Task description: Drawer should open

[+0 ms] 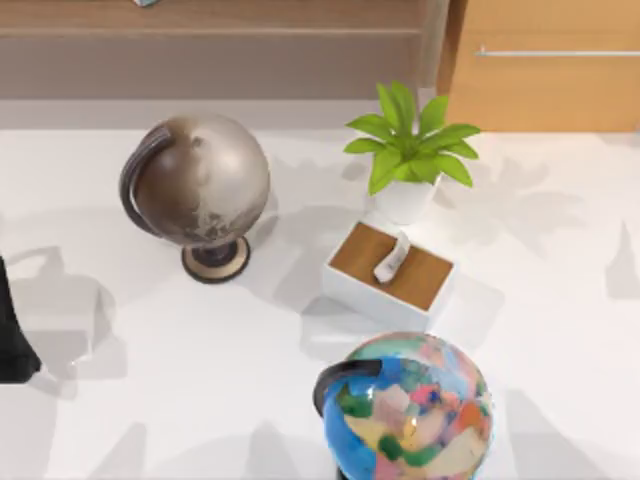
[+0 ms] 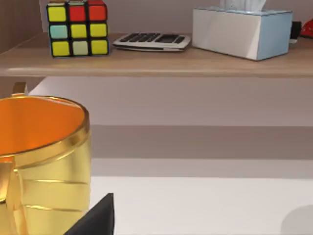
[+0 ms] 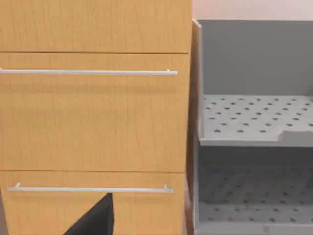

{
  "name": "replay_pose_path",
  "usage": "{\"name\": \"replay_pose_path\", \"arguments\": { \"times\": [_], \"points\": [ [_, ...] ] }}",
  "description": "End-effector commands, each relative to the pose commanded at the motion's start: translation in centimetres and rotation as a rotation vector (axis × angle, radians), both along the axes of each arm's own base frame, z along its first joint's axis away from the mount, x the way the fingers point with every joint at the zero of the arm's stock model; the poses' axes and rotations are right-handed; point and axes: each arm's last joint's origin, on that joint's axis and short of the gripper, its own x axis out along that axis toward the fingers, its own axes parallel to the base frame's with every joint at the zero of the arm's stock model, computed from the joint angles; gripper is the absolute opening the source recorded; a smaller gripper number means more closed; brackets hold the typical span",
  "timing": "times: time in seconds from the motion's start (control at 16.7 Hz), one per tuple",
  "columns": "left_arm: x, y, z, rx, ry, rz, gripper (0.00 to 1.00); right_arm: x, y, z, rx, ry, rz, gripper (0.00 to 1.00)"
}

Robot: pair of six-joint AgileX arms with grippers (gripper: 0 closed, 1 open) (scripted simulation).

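The drawer is a wide orange-brown wooden front with a thin silver bar handle, sitting flush in its cabinet. A second like front with its own handle lies below it. From above, the cabinet stands at the table's back right, its bar handle running across it. A dark part of my right gripper juts into the right wrist view, facing the fronts from a distance. My left arm is parked at the table's left edge, and a dark part of its gripper sits beside a golden cup.
On the table stand a grey-brown globe, a potted plant, a small white box with a brown top and a colourful globe. A grey perforated rack adjoins the cabinet. The long shelf carries a puzzle cube, calculator and tissue box.
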Motion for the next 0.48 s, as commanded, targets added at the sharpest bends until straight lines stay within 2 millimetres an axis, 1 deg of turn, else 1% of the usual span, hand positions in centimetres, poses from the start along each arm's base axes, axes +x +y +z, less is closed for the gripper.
{"name": "replay_pose_path", "arguments": {
  "times": [0.12,0.24,0.36,0.48],
  "points": [
    [0.0,0.0,0.0,0.0,0.0,0.0,1.0,2.1,-2.1,1.8,0.004,0.014,-0.002,1.0],
    [0.0,0.0,0.0,0.0,0.0,0.0,1.0,4.1,-4.6,3.0,0.008,0.024,-0.002,1.0],
    [0.0,0.0,0.0,0.0,0.0,0.0,1.0,5.7,-7.0,3.7,0.012,0.03,-0.001,1.0],
    [0.0,0.0,0.0,0.0,0.0,0.0,1.0,6.6,-8.9,4.1,0.012,0.03,0.0,1.0]
  ]
}}
